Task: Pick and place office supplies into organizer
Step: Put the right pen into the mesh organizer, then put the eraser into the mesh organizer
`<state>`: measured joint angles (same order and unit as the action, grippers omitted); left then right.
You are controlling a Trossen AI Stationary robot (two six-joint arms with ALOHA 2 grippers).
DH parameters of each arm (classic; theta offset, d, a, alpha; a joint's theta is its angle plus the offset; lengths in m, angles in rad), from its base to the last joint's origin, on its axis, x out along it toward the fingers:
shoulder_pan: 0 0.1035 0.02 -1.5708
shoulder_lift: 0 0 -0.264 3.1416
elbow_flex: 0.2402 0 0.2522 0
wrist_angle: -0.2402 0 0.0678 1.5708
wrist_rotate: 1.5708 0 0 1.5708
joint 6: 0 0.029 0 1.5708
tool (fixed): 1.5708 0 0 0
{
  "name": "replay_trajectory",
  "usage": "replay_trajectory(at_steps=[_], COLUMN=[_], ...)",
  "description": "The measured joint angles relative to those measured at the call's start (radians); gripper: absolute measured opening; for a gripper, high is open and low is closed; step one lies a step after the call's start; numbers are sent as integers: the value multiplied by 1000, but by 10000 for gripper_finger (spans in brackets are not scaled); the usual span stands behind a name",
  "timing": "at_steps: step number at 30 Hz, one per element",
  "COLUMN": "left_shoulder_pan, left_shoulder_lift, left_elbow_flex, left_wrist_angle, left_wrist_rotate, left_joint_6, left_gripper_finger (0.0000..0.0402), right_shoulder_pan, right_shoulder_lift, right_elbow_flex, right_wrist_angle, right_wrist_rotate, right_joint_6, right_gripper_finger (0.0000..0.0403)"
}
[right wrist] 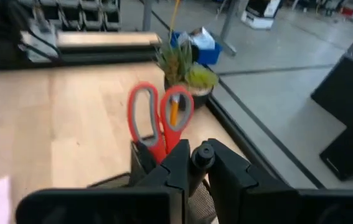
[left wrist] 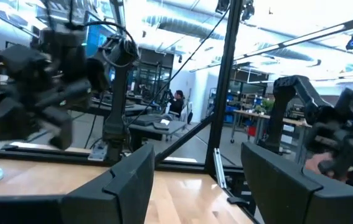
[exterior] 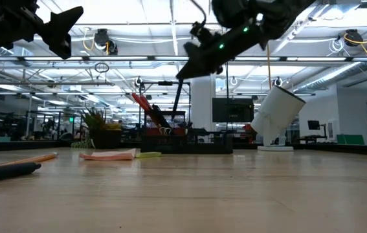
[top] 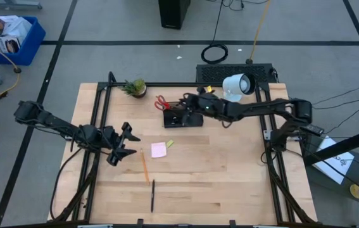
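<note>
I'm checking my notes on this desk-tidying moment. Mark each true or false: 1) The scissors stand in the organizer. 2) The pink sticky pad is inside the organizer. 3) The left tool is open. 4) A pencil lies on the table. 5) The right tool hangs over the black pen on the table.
1) True: the red-handled scissors stand in the organizer.
2) False: the pink sticky pad lies on the table.
3) True: the left tool is open.
4) True: the pencil lies there.
5) False: the right tool is above the organizer; the black pen lies far off.
</note>
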<state>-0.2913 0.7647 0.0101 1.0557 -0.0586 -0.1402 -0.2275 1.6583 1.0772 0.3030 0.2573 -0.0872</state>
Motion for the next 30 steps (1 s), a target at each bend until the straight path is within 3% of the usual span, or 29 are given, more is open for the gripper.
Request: replay_trajectory(at_steps=[6,13,24,30], left_shoulder_pan=[0,0,0,0], left_shoulder_lift=[0,1,1,1], left_elbow_flex=[0,0,0,0], left_wrist_angle=[-1,-7,-12,-14], left_wrist_rotate=[-3,-22,-30,-30], left_joint_6=[-5,-20,-22,-22], left_gripper_finger=[244,244,244,244], right_shoulder_pan=[-20,-35,-16,19], right_shoulder_lift=[107,123,123,117], right_elbow_flex=[55,64,64,63], right_wrist_angle=[-13,-17,45,57], right_wrist_rotate=[-6,-79,-79,-80], right_joint_6=[22,46,-6,-31], right_gripper_finger=[38,52,202,244])
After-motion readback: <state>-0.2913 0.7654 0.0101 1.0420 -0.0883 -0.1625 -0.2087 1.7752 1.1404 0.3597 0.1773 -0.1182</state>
